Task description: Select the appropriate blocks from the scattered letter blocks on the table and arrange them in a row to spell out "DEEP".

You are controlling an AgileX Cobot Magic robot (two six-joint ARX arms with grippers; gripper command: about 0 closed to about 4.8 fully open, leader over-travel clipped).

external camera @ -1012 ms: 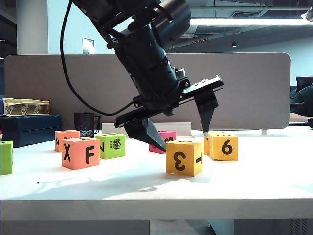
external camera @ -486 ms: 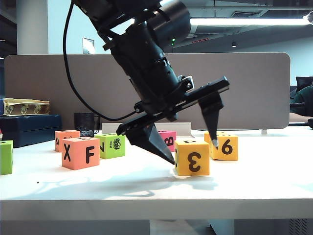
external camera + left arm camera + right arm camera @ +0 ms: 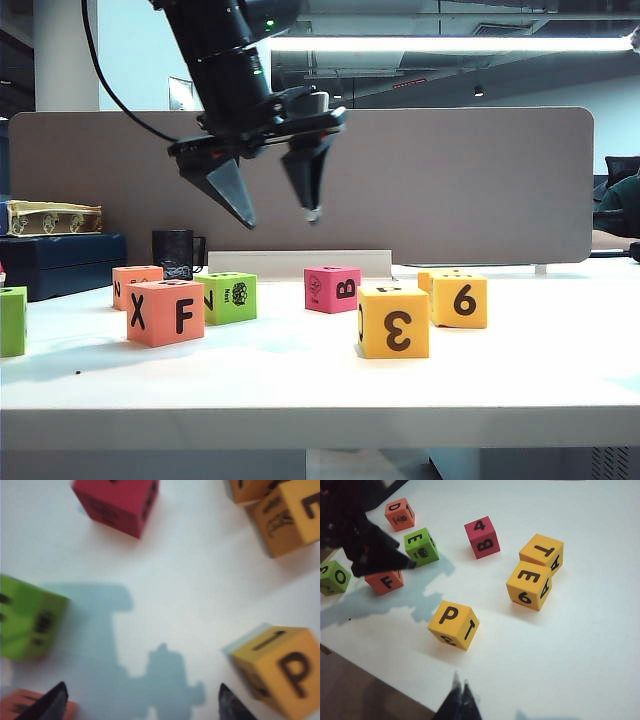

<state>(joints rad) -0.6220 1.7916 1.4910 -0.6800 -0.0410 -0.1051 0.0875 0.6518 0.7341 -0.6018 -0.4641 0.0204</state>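
My left gripper [image 3: 278,215] hangs open and empty high above the table [image 3: 300,375], over the green block [image 3: 228,297] and the pink B block [image 3: 333,288]. In its wrist view the gripper [image 3: 142,702] has only bare tabletop between its spread tips. The yellow block marked 3 [image 3: 393,320] shows P on top [image 3: 453,625] and stands alone in front. Behind it is the yellow 6 block [image 3: 460,298], with E on top [image 3: 529,585]. The green block shows E [image 3: 421,546]; the coral D block [image 3: 400,514] lies at the far left. My right gripper [image 3: 460,690] is shut and empty over the table's front edge.
A coral X/F block [image 3: 165,312] stands front left and another green block [image 3: 10,320] at the left edge. A yellow T block [image 3: 541,554] touches the 6 block. A black mug [image 3: 175,252] and stacked boxes [image 3: 55,250] sit behind, before a grey partition.
The left gripper straddled the yellow 3 block low on the table and nudged it right. It has since risen and swung left, open throughout. The right gripper has not moved.
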